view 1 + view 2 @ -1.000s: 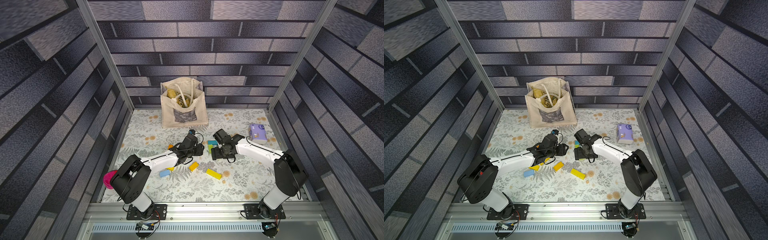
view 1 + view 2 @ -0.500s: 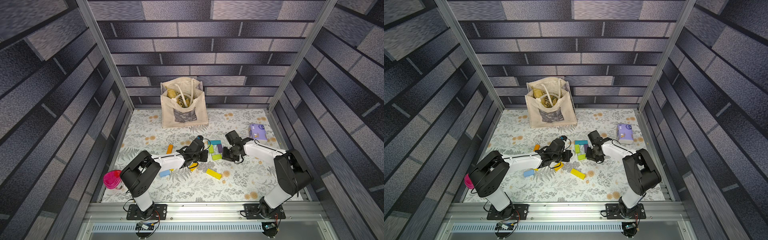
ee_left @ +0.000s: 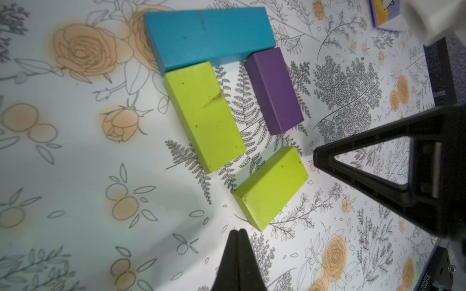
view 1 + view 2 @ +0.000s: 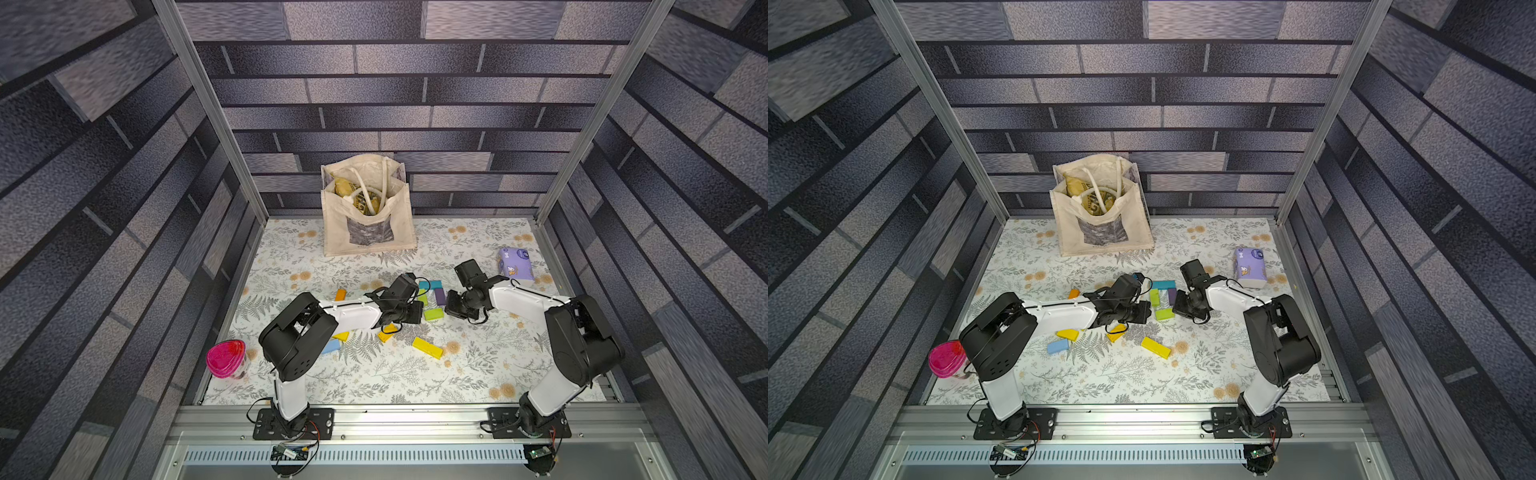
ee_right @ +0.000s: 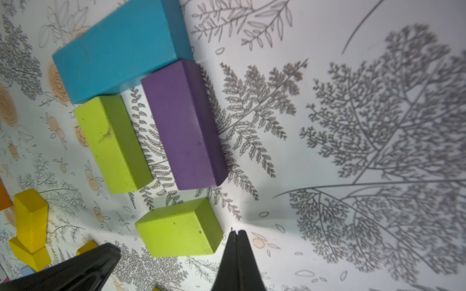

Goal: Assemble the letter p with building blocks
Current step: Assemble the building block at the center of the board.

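- Teal block [image 3: 209, 32] is laid flat; lime block [image 3: 204, 116] and purple block [image 3: 273, 90] are butted against its long side.
- Second lime block [image 3: 271, 187] is left loose, apart from the teal block.
- Left gripper [image 3: 237, 230] and right gripper [image 5: 235, 231] are both pinched closed, nothing held, apart from the teal block too.

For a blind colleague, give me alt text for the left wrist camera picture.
A teal block with a lime green block and a purple block butting its long side form an open-ended frame on a floral tablecloth; a second lime green block lies askew at the open end, touching neither. The shut left gripper sits just short of it.
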